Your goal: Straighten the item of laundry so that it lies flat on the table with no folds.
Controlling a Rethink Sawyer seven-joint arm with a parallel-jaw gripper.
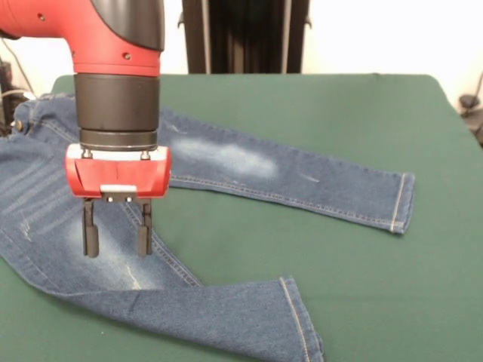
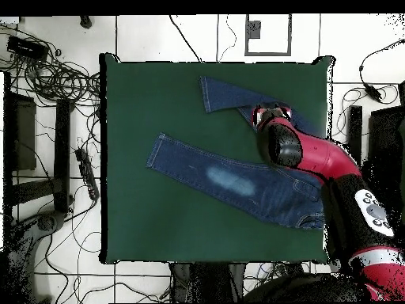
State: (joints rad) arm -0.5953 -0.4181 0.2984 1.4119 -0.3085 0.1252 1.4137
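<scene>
The blue denim jeans [image 1: 226, 162] lie spread on the dark green table [image 1: 355, 249]. One leg runs right to a hem [image 1: 402, 202] and has a whitish faded patch. The other leg bends toward the front edge [image 1: 249, 317]. The waist with a brass button [image 1: 18, 125] is at the left. My gripper [image 1: 117, 240] hangs over the nearer leg's thigh, fingers [image 1: 91, 230] apart and empty, tips well above the cloth. In the overhead view the jeans [image 2: 229, 180] form a V, and my gripper [image 2: 265, 119] is over the upper leg.
The jeans' waist end [image 2: 312, 214] reaches the table's edge by the robot. The arm [image 2: 332, 170] crosses that side of the table. Cables and stands lie on the floor around the table [image 2: 55, 79].
</scene>
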